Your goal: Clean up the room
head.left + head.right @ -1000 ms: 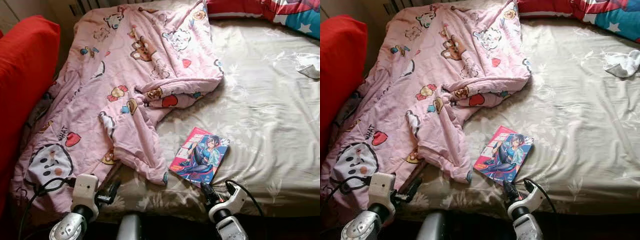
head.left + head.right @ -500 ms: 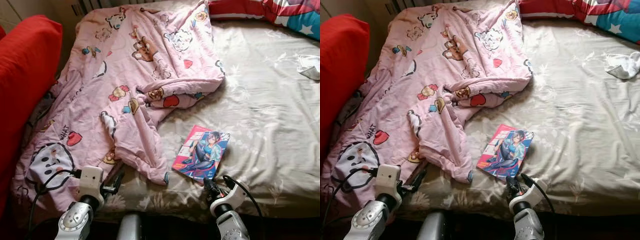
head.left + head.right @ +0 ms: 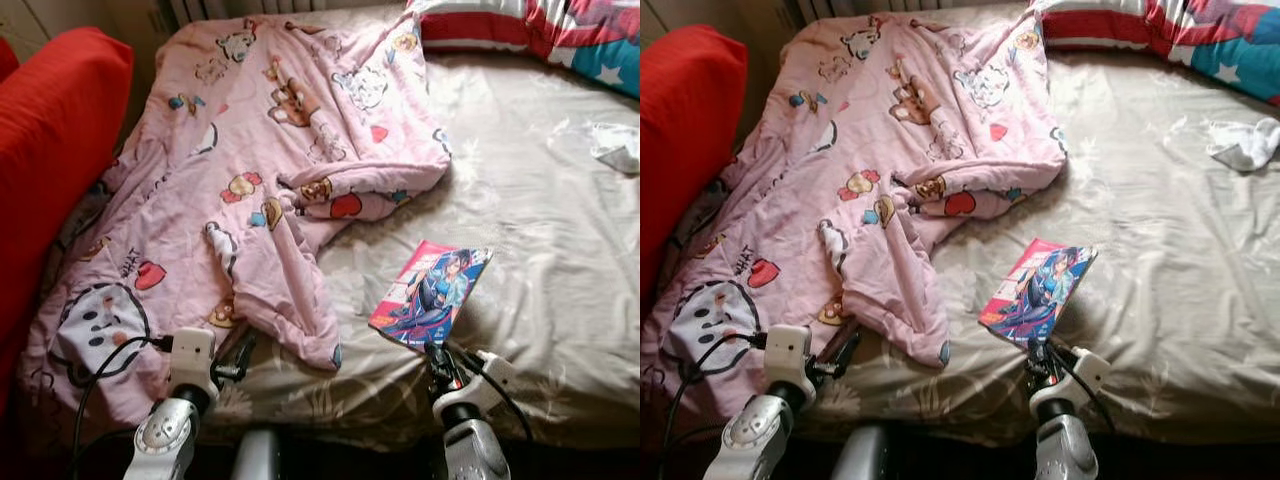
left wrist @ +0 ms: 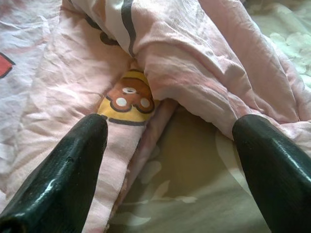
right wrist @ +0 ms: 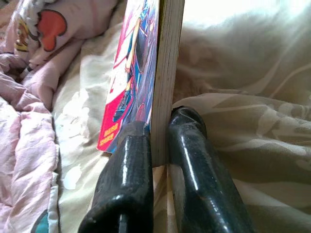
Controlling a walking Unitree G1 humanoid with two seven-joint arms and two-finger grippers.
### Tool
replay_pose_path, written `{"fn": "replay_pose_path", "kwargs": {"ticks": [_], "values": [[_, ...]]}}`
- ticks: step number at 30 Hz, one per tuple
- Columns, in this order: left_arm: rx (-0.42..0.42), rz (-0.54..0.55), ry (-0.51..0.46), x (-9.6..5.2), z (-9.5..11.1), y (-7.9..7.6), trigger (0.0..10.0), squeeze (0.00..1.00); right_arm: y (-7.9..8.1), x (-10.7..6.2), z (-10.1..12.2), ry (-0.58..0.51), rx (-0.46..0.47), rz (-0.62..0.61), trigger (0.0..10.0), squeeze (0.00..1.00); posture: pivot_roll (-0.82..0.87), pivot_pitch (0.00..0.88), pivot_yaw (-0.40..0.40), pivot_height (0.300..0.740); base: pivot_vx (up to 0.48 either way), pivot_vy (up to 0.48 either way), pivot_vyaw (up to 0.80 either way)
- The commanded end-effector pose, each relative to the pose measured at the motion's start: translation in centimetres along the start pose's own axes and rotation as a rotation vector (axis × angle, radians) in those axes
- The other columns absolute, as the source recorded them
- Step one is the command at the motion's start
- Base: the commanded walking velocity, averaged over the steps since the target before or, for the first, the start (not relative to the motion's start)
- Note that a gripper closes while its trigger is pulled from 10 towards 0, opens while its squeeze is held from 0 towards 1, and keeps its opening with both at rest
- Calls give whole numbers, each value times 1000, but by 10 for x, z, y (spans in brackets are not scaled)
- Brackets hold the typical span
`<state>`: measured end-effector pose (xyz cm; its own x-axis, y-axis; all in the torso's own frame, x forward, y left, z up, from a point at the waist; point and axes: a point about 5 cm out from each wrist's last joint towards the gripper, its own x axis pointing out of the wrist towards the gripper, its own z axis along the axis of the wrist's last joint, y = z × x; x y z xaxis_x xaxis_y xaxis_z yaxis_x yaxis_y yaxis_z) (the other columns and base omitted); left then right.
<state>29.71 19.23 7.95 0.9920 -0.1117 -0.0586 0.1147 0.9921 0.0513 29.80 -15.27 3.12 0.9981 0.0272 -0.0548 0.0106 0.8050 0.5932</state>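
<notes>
book [image 3: 432,295]: showing glossy paper cover
blanket [image 3: 250,180]: lying as soft, matt, creased cloth
fingers [image 5: 129,184]: gleaming black, smooth

A rumpled pink cartoon-print quilt [image 3: 270,170] covers the frame's left half of the beige floral bedsheet [image 3: 540,230]. A glossy comic book [image 3: 432,295] sits lower centre-right, a red cushion [image 3: 50,160] far left, a white cloth [image 3: 1243,145] upper right.

Wide bed [image 3: 560,250] under a wrinkled beige leaf-print sheet, red upholstered cushion [image 3: 50,170] along its left side, red, white and blue star-patterned pillow [image 3: 1200,30] at the head, pale wall beyond, sunlight across the sheet
</notes>
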Motion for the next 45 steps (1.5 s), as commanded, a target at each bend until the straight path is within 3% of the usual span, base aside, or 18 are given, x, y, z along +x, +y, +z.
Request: {"fn": "replay_pose_path", "kwargs": {"ticks": [1,5,12,18,21,26,27,28,29,30,31,32,40,41,42,43,44,45], "values": [[24,8,30,-4,-9,1,10000,0,-1,-4,2,-29,17,-19,0,0,21,192,47,605,0,0,0],[26,8,25,-3,-12,0,10000,0,-12,-21,-14,-9,165,-148,0,0,15,183,44,605,0,0,0],[33,2,26,-4,-15,-1,10000,0,-27,-30,-27,0,351,-350,0,0,14,177,42,605,0,0,0],[40,2,24,-5,-17,-1,10000,0,-46,-37,-25,-45,406,-538,0,0,17,172,40,605,0,0,0],[46,4,20,-6,-17,0,10000,0,-56,-40,-28,-52,497,-629,0,0,25,178,40,605,0,0,0],[54,7,21,-7,-18,1,10000,0,-55,-39,-35,5,532,-622,0,0,27,182,38,605,0,0,0],[55,8,21,-7,-18,1,10000,0,-52,-38,-38,47,523,-602,1647,0,27,182,38,605,0,0,0],[55,8,21,-7,-18,1,10000,0,-52,-38,-38,47,523,-602,1647,0,27,182,38,605,0,0,0],[56,8,22,-7,-19,1,10000,0,-49,-37,-41,74,506,-582,3765,0,27,183,37,605,0,0,0],[58,8,22,-7,-19,1,10000,0,-47,-37,-45,109,488,-565,10000,0,27,183,37,605,0,0,0],[60,7,21,-7,-18,0,10000,0,-43,-35,-47,129,471,-524,10000,0,30,184,36,605,0,0,0],[64,6,20,-7,-18,0,10000,0,-41,-34,-47,129,463,-506,10000,1000,31,184,36,605,0,0,0],[73,2,24,-8,-20,0,10000,0,-37,-27,-36,78,351,-449,10000,1000,29,187,35,605,0,0,0],[74,2,25,-8,-20,0,10000,0,-38,-27,-34,70,339,-451,10000,925,29,187,35,605,0,0,0],[75,1,25,-8,-21,0,10000,0,-39,-27,-33,66,331,-454,10000,757,28,189,35,605,0,0,0],[76,0,26,-8,-21,0,10000,0,-39,-27,-32,62,323,-454,10000,137,28,189,35,605,0,0,0],[77,-1,26,-8,-21,0,10000,0,-40,-28,-32,58,318,-453,10000,0,28,189,35,605,0,0,0],[78,-2,26,-8,-21,0,10000,0,-41,-28,-31,53,318,-454,10000,0,28,189,35,605,0,0,0]]}}
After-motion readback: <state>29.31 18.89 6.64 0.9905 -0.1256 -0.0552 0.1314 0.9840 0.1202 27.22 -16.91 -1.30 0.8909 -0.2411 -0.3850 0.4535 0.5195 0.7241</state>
